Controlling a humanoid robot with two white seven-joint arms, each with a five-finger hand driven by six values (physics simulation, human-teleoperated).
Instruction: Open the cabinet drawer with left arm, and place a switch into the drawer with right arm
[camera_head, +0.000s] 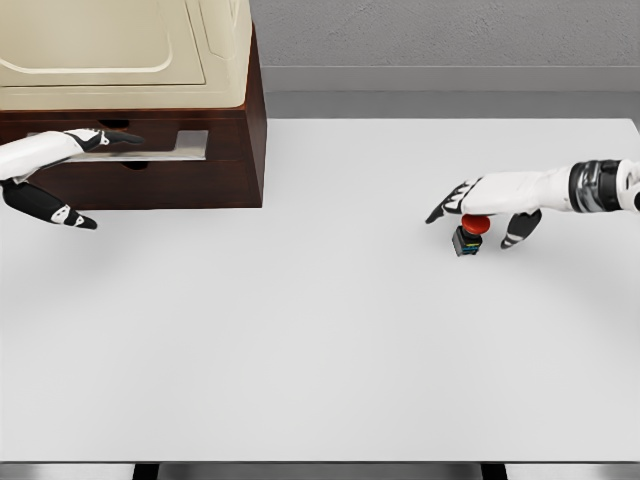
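A dark brown cabinet (235, 140) with a cream top stands at the table's back left. Its drawer front carries a pale metal handle (180, 148). My left hand (100, 140) reaches in from the left with its fingers stretched along the handle, thumb hanging below; nothing is clasped. The switch (469, 235), a small dark box with a red button, sits on the right side of the table. My right hand (480, 205) hovers just above it, fingers spread and pointing left, thumb down beside it, not closed on it.
The white table (320, 350) spans the whole view, its front edge near the bottom. A grey wall runs behind the table.
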